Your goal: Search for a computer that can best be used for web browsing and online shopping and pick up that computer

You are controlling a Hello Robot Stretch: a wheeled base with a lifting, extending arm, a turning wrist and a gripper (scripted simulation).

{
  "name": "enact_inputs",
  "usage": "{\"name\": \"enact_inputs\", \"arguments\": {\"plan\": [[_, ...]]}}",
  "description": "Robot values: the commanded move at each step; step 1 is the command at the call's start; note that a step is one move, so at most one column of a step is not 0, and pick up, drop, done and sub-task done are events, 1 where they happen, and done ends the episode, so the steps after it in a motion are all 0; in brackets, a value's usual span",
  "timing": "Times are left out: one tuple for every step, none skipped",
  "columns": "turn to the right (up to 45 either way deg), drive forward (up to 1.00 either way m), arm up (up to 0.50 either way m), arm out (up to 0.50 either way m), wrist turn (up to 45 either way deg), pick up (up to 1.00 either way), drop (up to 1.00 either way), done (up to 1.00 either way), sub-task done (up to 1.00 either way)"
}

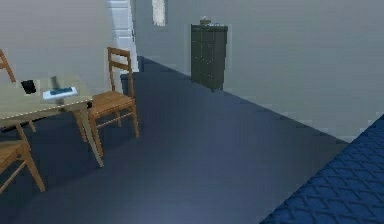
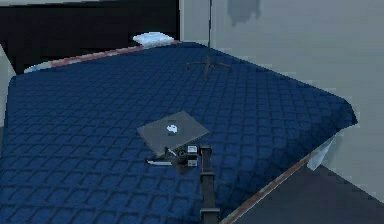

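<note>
The arm (image 2: 208,195) is a dark bar with a square section, straight, with wider collars along its length. At its far end are two small white squares (image 2: 190,151) bearing black marks. Beside them is the gripper (image 2: 158,161), a dark compact body with two thin fingers (image 2: 166,160).

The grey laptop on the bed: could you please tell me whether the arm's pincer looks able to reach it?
Probably yes: in the arm side view the pincer lies just below the closed laptop, over the blue bed, with nothing standing between them. Whether they touch cannot be told.
</note>
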Motion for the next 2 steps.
{"name": "enact_inputs", "arguments": {"plan": [[0.0,0.0,0.1,0.0,0.0,0.0,0.0,0.0,0.0],[0.0,0.0,0.0,0.0,0.0,0.0,0.0,1.0,0.0]]}}
